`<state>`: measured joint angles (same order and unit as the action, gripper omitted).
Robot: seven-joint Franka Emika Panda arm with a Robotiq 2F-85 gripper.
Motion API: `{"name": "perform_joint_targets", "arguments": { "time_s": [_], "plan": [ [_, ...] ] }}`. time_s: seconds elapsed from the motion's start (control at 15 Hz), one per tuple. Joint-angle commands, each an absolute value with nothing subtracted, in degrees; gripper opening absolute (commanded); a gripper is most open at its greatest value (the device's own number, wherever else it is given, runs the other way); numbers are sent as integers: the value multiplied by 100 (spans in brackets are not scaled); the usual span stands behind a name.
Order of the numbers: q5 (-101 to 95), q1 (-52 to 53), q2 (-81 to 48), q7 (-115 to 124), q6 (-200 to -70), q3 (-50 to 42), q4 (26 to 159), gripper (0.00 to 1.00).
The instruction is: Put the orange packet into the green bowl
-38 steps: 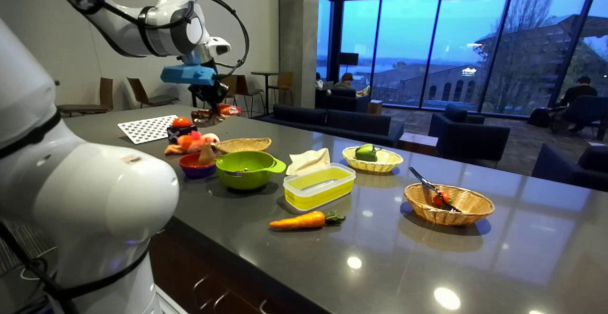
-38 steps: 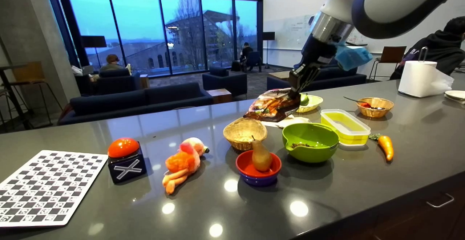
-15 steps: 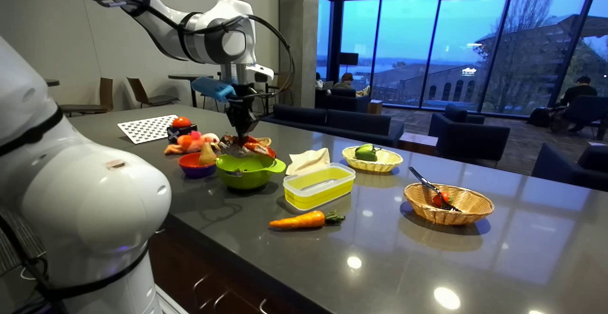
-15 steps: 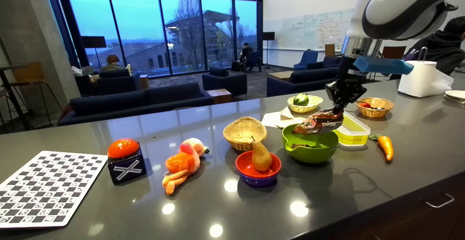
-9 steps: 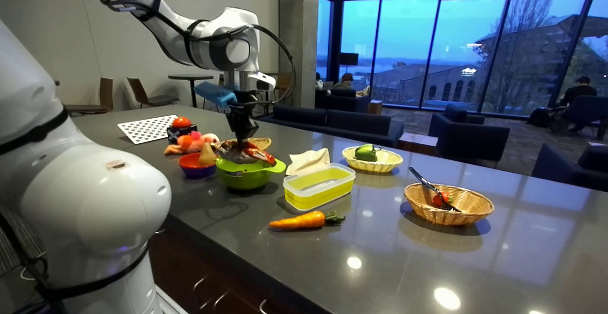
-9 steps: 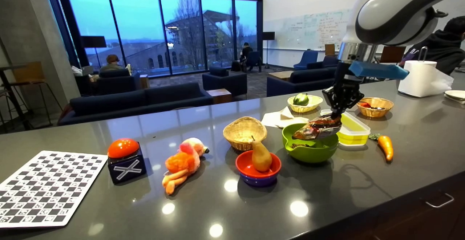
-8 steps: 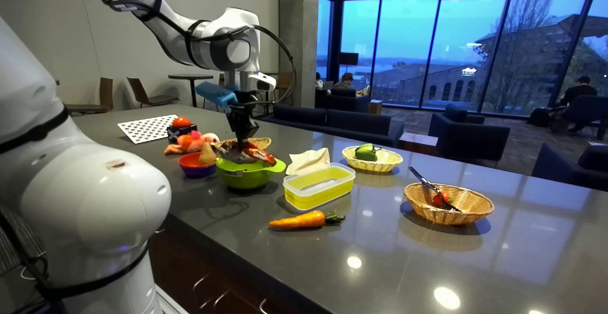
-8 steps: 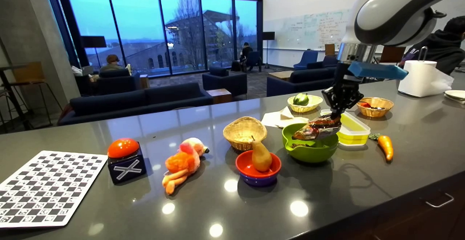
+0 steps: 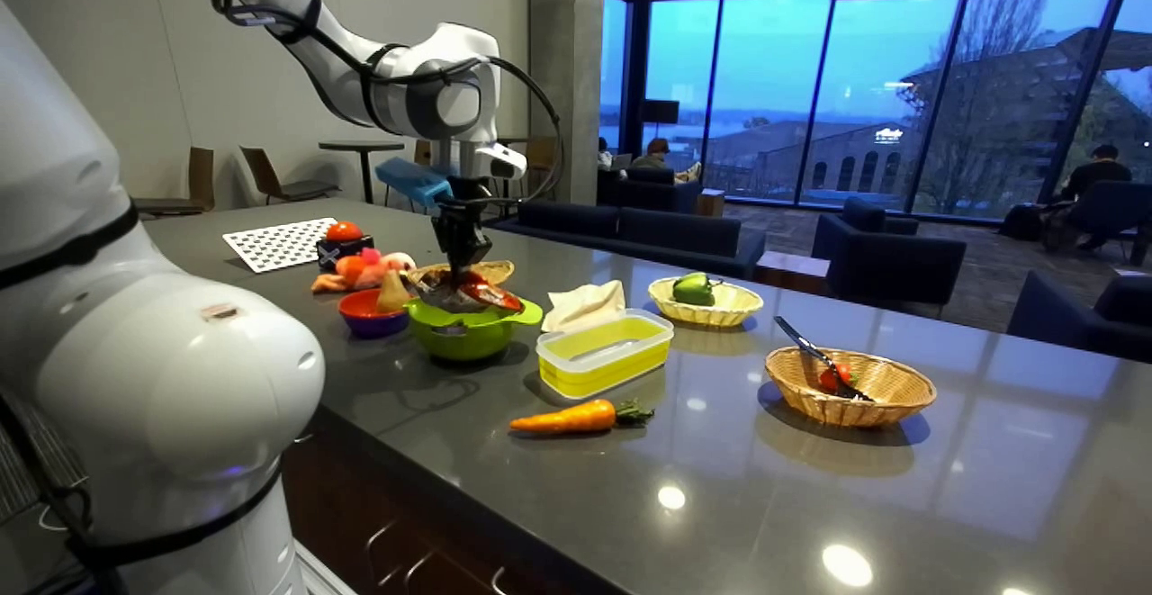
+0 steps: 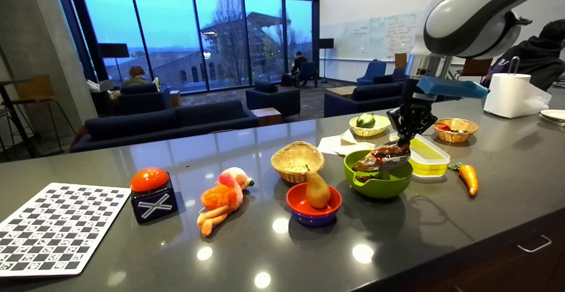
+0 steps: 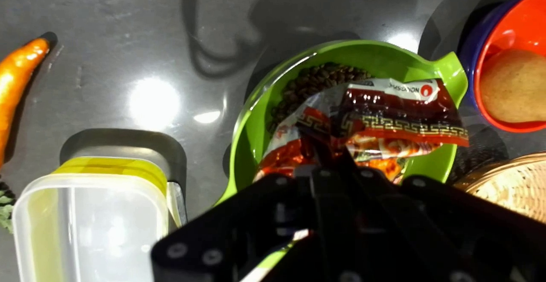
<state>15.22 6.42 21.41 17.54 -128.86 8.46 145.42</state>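
Observation:
The orange packet is a glossy red-orange and dark snack bag with a silvery side, seen in both exterior views (image 9: 490,292) (image 10: 383,157) and in the wrist view (image 11: 396,111). My gripper (image 9: 459,273) is shut on its middle and points down; it also shows in an exterior view (image 10: 404,141) and in the wrist view (image 11: 326,152). The packet is over and partly within the mouth of the green bowl (image 9: 463,340) (image 10: 379,190), and one end overlaps the rim. In the wrist view the bowl (image 11: 384,58) holds brown beans, partly hidden by the packet.
A red bowl (image 10: 298,203) with a pear stands close beside the green bowl. A wicker basket (image 10: 287,164), a yellow-green rectangular container (image 9: 598,374), a cloth (image 9: 585,307) and a carrot (image 9: 567,419) lie around it. A plush toy (image 10: 223,199) lies farther off.
My gripper has carried the packet over to the green bowl and lowered it into its mouth. In the last half second it sank slightly. The bowl has shifted very slightly.

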Motion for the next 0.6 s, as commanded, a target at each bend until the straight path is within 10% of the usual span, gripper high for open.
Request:
{"name": "perform_joint_targets", "arguments": {
  "time_s": [0.0,0.53],
  "plan": [
    [1789,704,2055,1786,-12725,798,14431,1],
    [2095,823,2087,1800,-12774,854,14592,1]
  ]
}}
